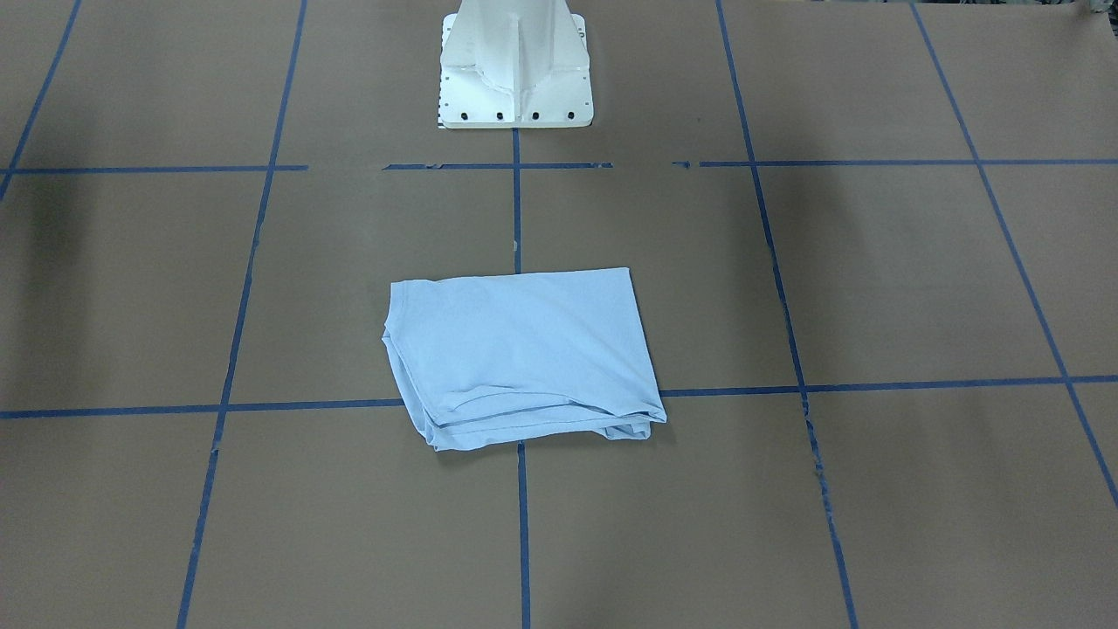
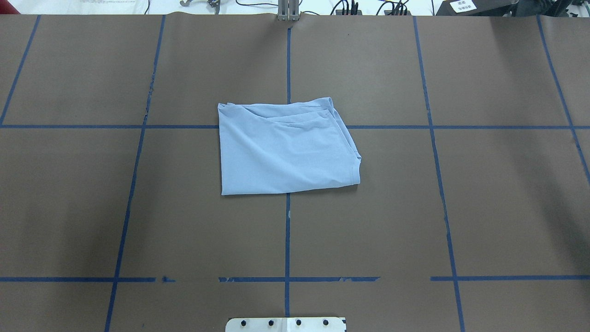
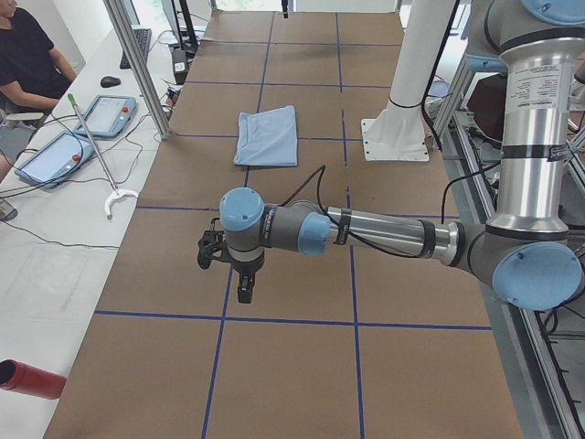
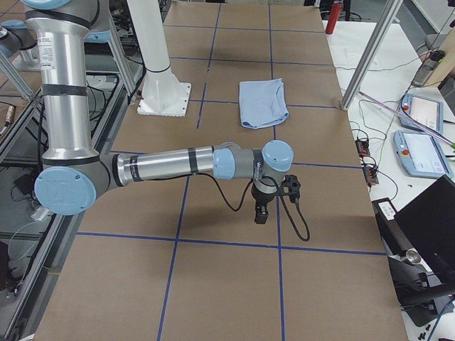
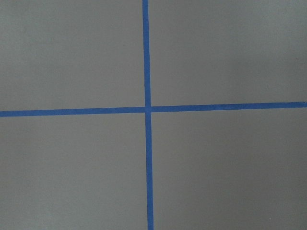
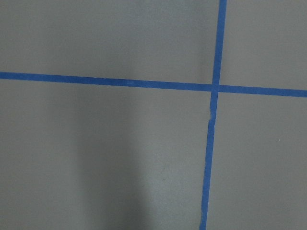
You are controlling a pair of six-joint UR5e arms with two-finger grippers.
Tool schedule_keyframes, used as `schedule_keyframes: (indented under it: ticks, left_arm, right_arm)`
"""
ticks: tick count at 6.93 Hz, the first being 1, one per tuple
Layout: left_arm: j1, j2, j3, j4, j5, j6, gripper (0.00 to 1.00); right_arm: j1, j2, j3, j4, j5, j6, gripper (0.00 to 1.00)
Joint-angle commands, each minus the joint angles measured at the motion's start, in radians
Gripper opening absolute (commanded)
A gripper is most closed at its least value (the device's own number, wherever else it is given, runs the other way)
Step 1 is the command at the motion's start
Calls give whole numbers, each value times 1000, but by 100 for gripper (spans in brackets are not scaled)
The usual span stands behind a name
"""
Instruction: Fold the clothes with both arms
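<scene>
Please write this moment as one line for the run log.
T-shirt: folded, lying flat | left gripper: off the T-shirt | right gripper: off the T-shirt | jaws: cannot tell

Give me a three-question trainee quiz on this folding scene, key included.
1. True or false: the T-shirt lies spread out, unfolded.
2. Where is the left claw? A on the shirt; B over bare table, apart from the shirt; C under the shirt.
3. Fill in: the tape lines are ___.
Key: 1 false; 2 B; 3 blue.
</scene>
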Motion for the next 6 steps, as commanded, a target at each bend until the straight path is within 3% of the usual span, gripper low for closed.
schedule_keyframes:
  ticks: [1, 4, 6]
  left_arm:
    - [0, 2, 18, 2, -13, 4, 100]
    - [0, 4, 7, 2, -9, 9, 100]
    - [0, -1, 2, 4, 121, 9, 100]
  right_arm:
    - [-8, 1, 0, 1, 5, -3, 100]
    - [-10, 2, 1, 1, 4, -1, 100]
    - [-10, 10, 1, 1, 2, -1, 100]
